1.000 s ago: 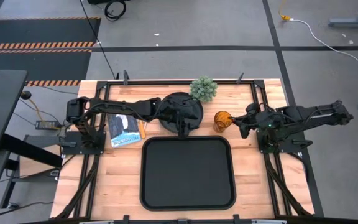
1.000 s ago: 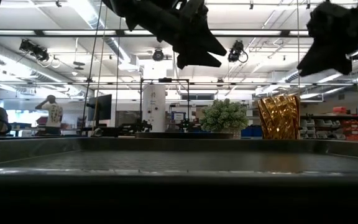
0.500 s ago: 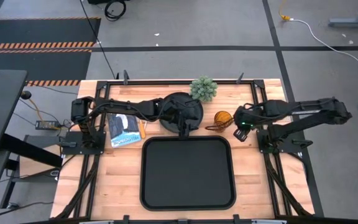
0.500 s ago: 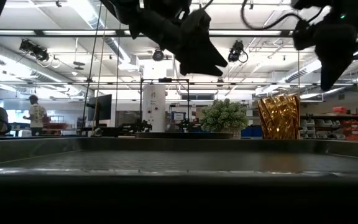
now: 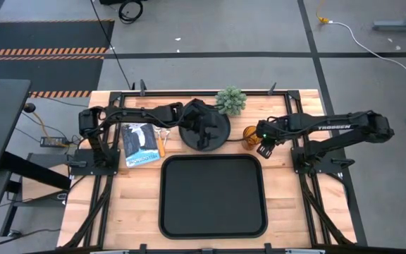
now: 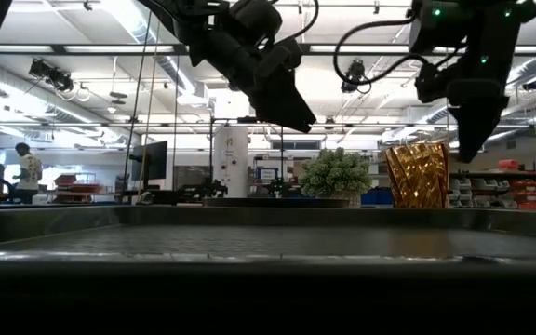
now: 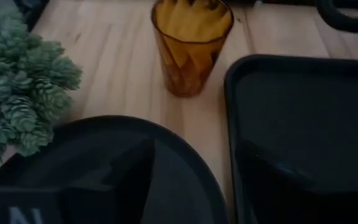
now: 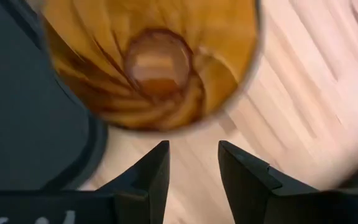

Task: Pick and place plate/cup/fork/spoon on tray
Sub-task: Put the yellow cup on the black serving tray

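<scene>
The round black plate lies on the table just beyond the black tray, and it also shows in the left wrist view. My left gripper hovers over the plate, above it in the low view. The amber cup stands upright on the wood to the plate's right. My right gripper is open and points down beside the cup, on its right and near side, clear of the rim. What look like the fork and the spoon lie just left of the plate.
A small green plant stands at the far edge, close behind the plate and cup. A blue and white packet with an orange handle beside it lies left of the plate. People stand far off in the room.
My right gripper has come lower and tipped from slanting to pointing down. My left gripper has drawn from the plate's near rim toward the far edge, over the plate's middle. The cup and plate have not moved.
</scene>
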Tool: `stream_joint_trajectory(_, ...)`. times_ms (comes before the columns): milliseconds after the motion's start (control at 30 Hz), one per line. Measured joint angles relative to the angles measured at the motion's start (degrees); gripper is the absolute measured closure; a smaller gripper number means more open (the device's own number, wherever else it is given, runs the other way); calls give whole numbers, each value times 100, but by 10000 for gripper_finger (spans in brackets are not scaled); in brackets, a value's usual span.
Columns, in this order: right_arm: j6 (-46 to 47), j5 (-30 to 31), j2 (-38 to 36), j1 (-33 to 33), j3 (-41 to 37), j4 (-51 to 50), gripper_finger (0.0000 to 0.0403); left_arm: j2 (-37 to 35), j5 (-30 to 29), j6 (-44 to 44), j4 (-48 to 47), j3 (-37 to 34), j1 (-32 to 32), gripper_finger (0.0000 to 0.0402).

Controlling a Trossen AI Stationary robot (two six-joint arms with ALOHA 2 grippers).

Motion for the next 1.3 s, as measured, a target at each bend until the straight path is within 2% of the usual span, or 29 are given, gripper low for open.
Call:
stream_joint_trajectory(400,-1147,-204,581,-128,-234,1545,259,-76,70,585,-344,-79,33,179)
stream_joint_trajectory(667,-1718,-256,1195,-130,-234,2290,260,-76,71,672,-357,-79,38,180)
stream_joint_trajectory(833,-1958,-277,1328,-105,-239,2853,260,-76,165,728,-369,-79,29,180)
stream_joint_trajectory(1000,-1985,-332,1108,-78,-186,2748,261,-74,178,791,-425,-79,23,180)
stream_joint_trajectory(1300,-1125,-424,-89,74,-180,1856,266,12,-124,798,30,-80,-126,183)
